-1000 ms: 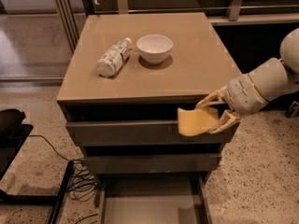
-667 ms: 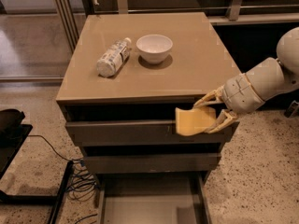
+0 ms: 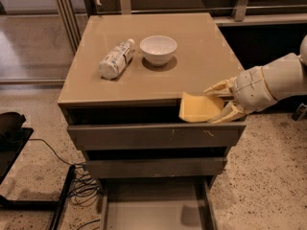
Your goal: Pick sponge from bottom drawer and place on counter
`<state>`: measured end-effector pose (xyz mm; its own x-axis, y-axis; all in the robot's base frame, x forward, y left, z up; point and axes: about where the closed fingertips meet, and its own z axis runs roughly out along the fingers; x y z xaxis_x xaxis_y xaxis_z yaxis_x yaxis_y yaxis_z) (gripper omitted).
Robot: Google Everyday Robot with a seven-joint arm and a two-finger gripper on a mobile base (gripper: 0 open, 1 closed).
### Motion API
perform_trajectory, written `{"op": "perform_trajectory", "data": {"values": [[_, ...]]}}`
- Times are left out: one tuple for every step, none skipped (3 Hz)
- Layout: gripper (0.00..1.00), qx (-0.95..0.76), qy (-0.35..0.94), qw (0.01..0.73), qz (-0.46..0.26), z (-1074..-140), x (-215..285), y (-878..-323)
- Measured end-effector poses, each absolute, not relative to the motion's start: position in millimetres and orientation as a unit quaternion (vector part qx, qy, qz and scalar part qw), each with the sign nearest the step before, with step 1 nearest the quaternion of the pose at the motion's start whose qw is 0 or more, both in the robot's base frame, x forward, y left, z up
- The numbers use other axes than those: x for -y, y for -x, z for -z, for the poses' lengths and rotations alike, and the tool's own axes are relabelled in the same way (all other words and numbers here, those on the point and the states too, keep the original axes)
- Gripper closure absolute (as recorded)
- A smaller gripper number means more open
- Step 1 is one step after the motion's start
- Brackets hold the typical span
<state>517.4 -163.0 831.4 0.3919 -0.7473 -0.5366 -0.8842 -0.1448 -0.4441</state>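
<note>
Gripper [image 3: 211,105] with one sponge [image 3: 195,109] at counter [image 3: 204,56] edge; one bowl [image 3: 158,49], one bottle [image 3: 116,59].

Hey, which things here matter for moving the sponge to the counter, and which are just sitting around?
Part of the job: sponge, held by the gripper at the front edge of the counter; open bottom drawer.
Just lying about: white bowl and bottle on the counter; cables on the floor.
</note>
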Motion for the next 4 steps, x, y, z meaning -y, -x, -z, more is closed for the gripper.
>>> {"op": "perform_trajectory", "data": {"values": [[1.00, -0.563, 0.720, 0.399, -0.072, -861.3, 165.3, -519.4], [1.00, -0.568, 0.692, 0.438, -0.080, -882.1, 169.3, -526.5], [1.00, -0.576, 0.660, 0.473, -0.100, -892.3, 174.6, -546.8], [1.00, -0.601, 0.620, 0.492, -0.106, -897.4, 184.8, -572.1]]}}
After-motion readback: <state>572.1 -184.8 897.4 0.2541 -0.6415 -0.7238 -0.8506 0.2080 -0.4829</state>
